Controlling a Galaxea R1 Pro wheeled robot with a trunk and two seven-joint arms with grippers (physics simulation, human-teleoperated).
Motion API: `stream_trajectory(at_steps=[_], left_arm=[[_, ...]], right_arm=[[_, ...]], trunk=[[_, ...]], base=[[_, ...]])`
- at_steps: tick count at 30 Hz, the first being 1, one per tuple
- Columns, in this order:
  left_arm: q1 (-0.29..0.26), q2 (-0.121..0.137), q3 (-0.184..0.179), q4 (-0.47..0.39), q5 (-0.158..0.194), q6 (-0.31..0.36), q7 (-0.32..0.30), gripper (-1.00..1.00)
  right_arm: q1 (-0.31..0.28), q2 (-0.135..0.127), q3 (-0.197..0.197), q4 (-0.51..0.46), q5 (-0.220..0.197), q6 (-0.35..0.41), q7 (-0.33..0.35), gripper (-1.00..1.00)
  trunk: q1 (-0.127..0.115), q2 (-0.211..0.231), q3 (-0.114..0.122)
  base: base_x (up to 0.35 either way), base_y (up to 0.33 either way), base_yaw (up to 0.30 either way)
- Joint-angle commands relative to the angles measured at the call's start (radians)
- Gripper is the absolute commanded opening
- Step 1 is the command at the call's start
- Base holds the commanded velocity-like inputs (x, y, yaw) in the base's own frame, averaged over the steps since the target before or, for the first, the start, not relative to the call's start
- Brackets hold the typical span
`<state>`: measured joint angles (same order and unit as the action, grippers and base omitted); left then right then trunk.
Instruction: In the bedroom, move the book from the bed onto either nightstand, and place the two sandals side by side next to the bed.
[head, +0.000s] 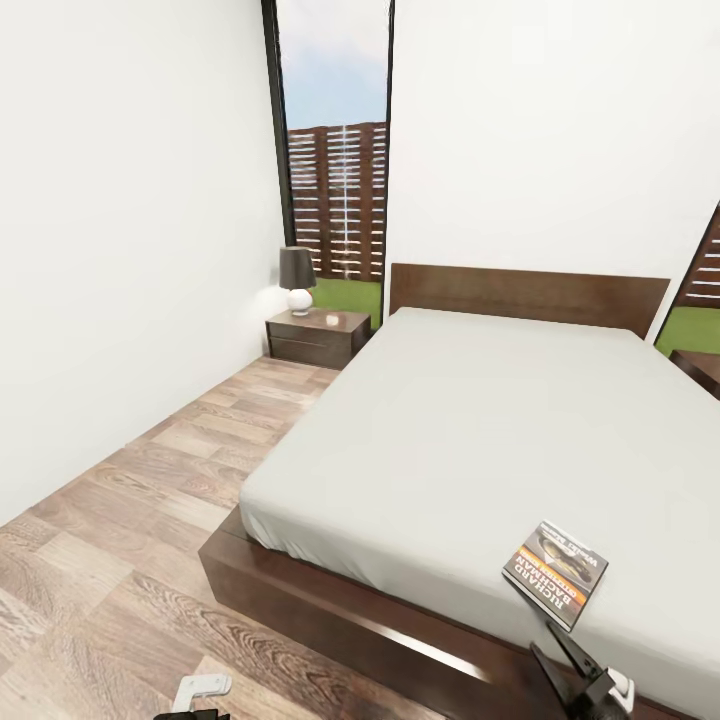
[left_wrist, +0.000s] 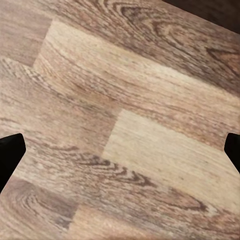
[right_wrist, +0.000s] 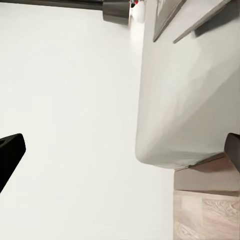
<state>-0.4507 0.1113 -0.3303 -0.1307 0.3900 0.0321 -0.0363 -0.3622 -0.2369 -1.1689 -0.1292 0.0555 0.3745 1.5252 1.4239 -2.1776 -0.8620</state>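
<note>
We see the book (head: 555, 574) lying flat on the bed (head: 470, 440) near its foot-end corner — a thin paperback with a dark cover, orange band and white lettering. The bed's pale mattress sits on a dark brown frame. Beside the headboard stands a nightstand (head: 317, 336) — dark brown, glossy-topped, on the bedroom's plank floor.

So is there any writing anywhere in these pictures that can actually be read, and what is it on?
"RICHARD BACHMAN": white lettering on the dark cover of the book, which lies on the bed near its foot.
Orange band on that cover: it carries lettering, too blurred to read.
Small line beside the cover's greyish picture: too small to read.
No other writing shows.
</note>
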Motion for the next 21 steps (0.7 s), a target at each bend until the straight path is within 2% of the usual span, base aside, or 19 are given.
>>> stream_trajectory(at_steps=[1, 21], left_arm=[[0.000, 0.001, -0.008, -0.001, 0.010, 0.003, -0.002, 1.00], [0.000, 0.001, -0.007, -0.001, 0.010, 0.003, -0.001, 1.00]], right_arm=[[-0.003, -0.001, -0.005, -0.001, 0.006, 0.011, 0.001, 1.00], [-0.016, -0.002, -0.007, 0.002, 0.003, 0.016, -0.051, 1.00]], trunk=[[0.000, 0.000, -0.001], [0.000, 0.000, -0.001]], base=[[0.000, 0.000, 0.000], [0.000, 0.000, 0.000]])
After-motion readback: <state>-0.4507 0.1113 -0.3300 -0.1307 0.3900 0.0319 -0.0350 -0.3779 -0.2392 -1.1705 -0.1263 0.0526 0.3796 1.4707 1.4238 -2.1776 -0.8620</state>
